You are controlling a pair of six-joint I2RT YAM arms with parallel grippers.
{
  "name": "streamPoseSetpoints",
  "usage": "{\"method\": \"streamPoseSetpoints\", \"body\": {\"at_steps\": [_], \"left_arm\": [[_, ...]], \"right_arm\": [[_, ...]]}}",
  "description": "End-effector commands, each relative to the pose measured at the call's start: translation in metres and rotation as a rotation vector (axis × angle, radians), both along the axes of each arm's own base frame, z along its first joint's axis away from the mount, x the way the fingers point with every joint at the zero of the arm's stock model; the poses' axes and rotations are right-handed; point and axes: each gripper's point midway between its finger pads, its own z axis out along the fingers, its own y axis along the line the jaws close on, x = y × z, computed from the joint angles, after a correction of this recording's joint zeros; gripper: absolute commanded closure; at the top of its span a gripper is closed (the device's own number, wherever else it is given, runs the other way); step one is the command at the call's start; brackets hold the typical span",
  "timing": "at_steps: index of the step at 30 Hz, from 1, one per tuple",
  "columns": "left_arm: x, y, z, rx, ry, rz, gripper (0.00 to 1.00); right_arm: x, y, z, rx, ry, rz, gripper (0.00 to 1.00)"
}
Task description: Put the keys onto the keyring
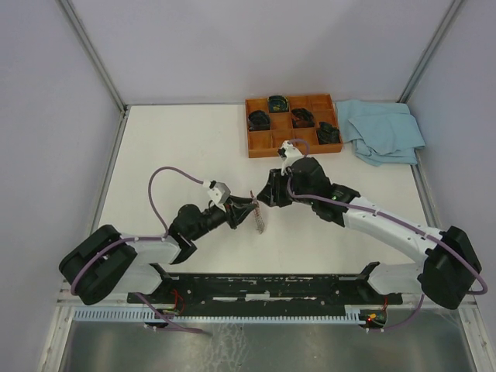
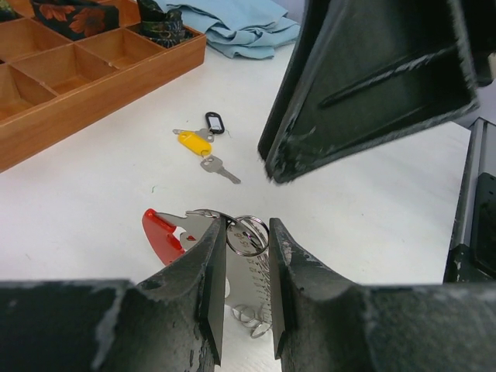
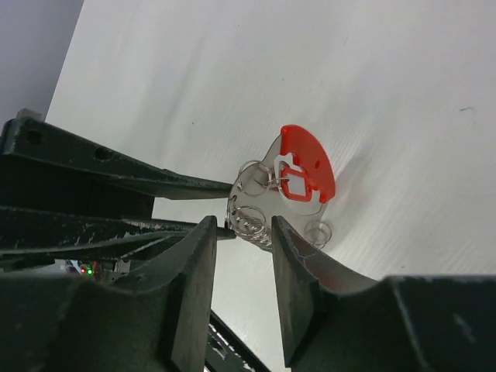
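Left pincer (image 2: 246, 226) is closed on the keyring (image 2: 249, 271), with the flat silver part clamped between both fingers and the red band (image 2: 160, 234) sticking out at its left side. Right pincer (image 3: 242, 225) has its jaws apart and holds nothing; the keyring's rings hang just beyond its tips. Ahead of the left one, close together, a yellow-capped key (image 2: 192, 142), a plain silver key (image 2: 222, 170) and a black oval loop (image 2: 215, 122) lie on the bench (image 2: 93, 194).

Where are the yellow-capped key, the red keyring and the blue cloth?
yellow-capped key (image 2: 192, 142), left wrist view, on its yellow cap.
keyring (image 3: 313, 159), right wrist view, on its red band.
blue cloth (image 1: 384, 130), top view, on its middle.
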Motion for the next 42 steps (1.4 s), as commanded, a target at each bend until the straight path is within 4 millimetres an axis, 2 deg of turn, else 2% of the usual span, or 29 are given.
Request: {"method": "streamPoseSetpoints", "body": {"at_steps": [1,4,8,15,21,30,42], "left_arm": [[-0.004,0.003,0.022,-0.099,0.004,-0.026,0.97],[-0.003,0.007,0.021,-0.102,0.032,-0.028,0.97],[-0.001,0.010,0.024,-0.115,0.081,-0.029,0.97],[0.006,0.016,0.027,-0.110,0.211,-0.031,0.97],[0.008,0.017,0.031,-0.132,0.337,-0.060,0.97],[0.005,0.012,0.034,-0.165,0.496,-0.125,0.97],[0.004,0.011,0.039,-0.183,0.487,-0.149,0.97]], "right_arm": [[0.009,-0.006,0.050,0.024,-0.224,0.108,0.55],[0.006,-0.012,0.047,-0.028,-0.331,0.214,0.42],[-0.001,-0.014,0.035,-0.061,-0.386,0.335,0.37],[-0.006,-0.005,0.013,-0.080,-0.389,0.477,0.39],[-0.006,0.004,0.010,-0.042,-0.458,0.529,0.39],[-0.003,0.003,0.001,-0.058,-0.575,0.554,0.39],[-0.010,0.016,0.013,0.068,-0.680,0.579,0.46]]}}
